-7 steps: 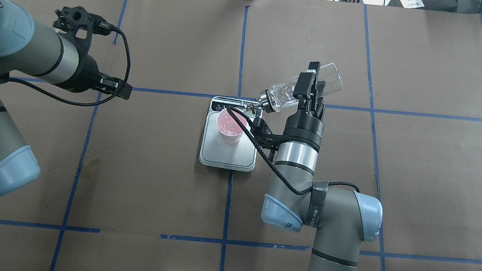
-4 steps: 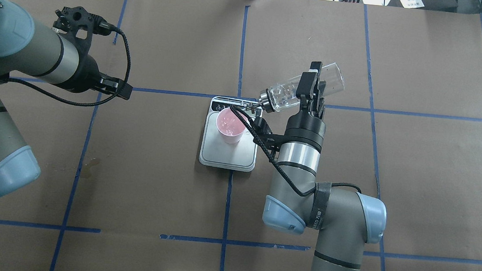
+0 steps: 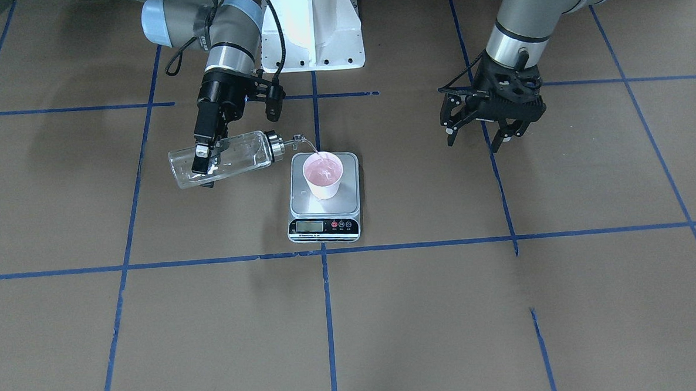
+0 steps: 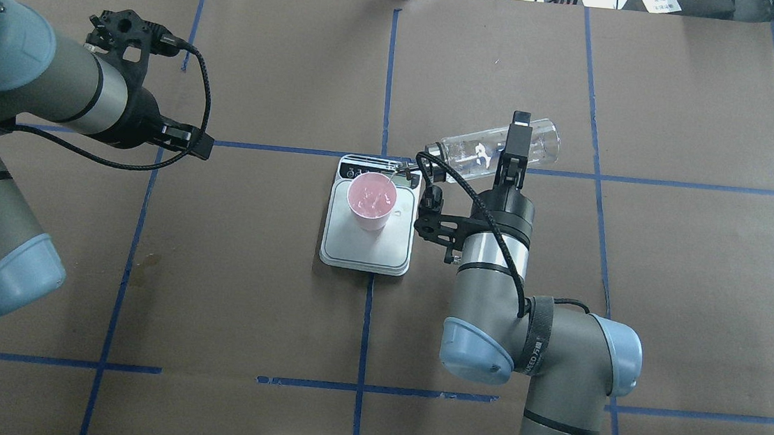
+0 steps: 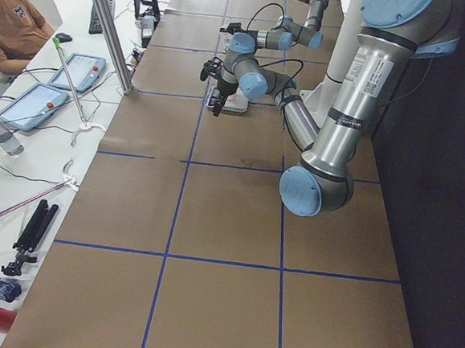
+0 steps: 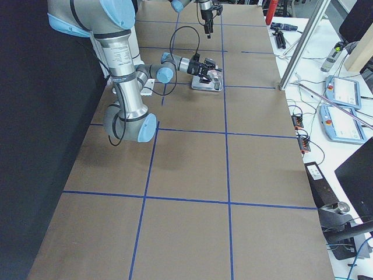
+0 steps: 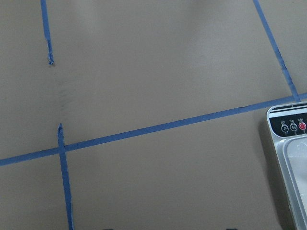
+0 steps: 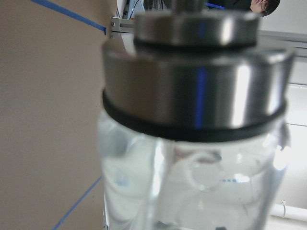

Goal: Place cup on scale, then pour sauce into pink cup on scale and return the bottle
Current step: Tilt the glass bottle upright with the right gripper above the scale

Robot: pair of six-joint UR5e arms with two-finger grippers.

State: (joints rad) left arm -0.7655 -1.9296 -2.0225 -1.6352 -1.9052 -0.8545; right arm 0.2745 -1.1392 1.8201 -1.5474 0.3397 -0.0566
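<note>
Brown paper-covered table gridded with blue tape, white bench alongside.

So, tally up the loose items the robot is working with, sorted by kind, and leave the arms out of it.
pale pink tapered paper cup: 1
flat steel-topped kitchen scale: 1
clear glass bottle with a silver spout top: 1
Total: 3
</note>
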